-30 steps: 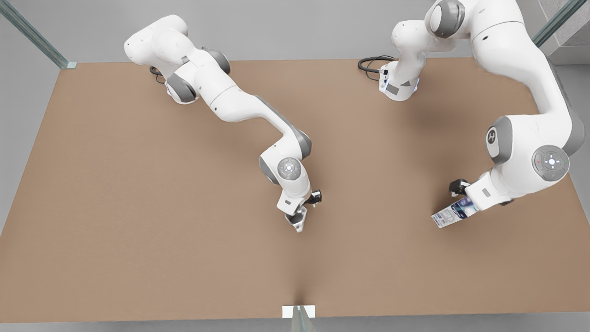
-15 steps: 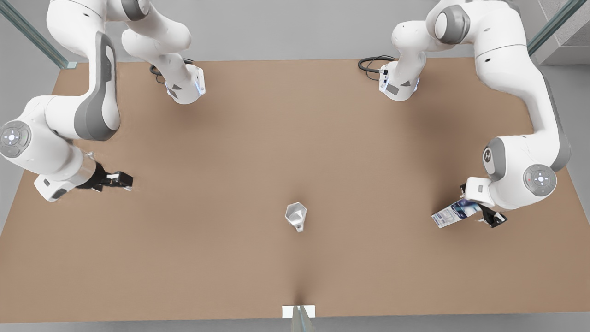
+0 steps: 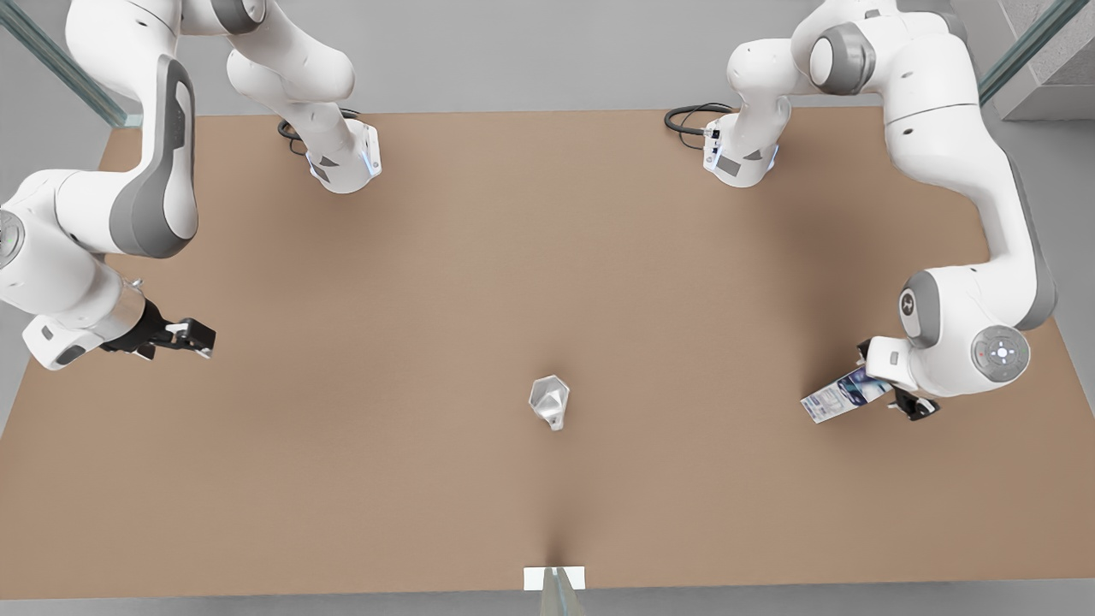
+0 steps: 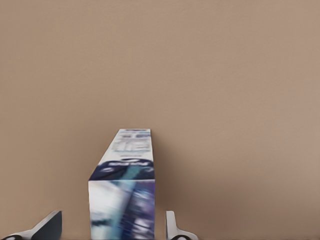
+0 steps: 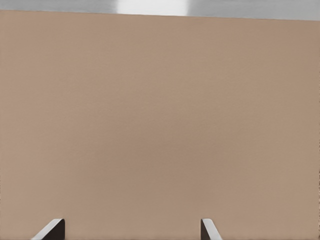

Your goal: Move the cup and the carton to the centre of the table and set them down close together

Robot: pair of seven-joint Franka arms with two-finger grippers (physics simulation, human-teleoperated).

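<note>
The translucent whitish cup (image 3: pixel 549 400) sits free near the middle of the light brown table (image 3: pixel 428 479), with no gripper near it. At the front view's right lies the carton (image 3: pixel 834 398), white with blue and purple print. My left gripper (image 3: pixel 871 382) is at the carton's end. In the left wrist view its fingers (image 4: pixel 172 227) stand open on either side of the carton (image 4: pixel 125 200), and a gap shows on both sides. My right gripper (image 3: pixel 192 335) is open over bare table by the front view's left edge, and nothing lies between its fingers (image 5: pixel 52 229).
Both arm bases (image 3: pixel 342 162) (image 3: pixel 740 158) stand at the far edge, with a black cable (image 3: pixel 689 115) beside the one on the front view's right. A white tab (image 3: pixel 554 578) marks the middle of the near edge. Bare table separates cup and carton.
My right gripper let go of the cup at the centre and swung away to the front view's left edge. The cup stayed put. My left gripper turned at the carton and drifted slightly.
</note>
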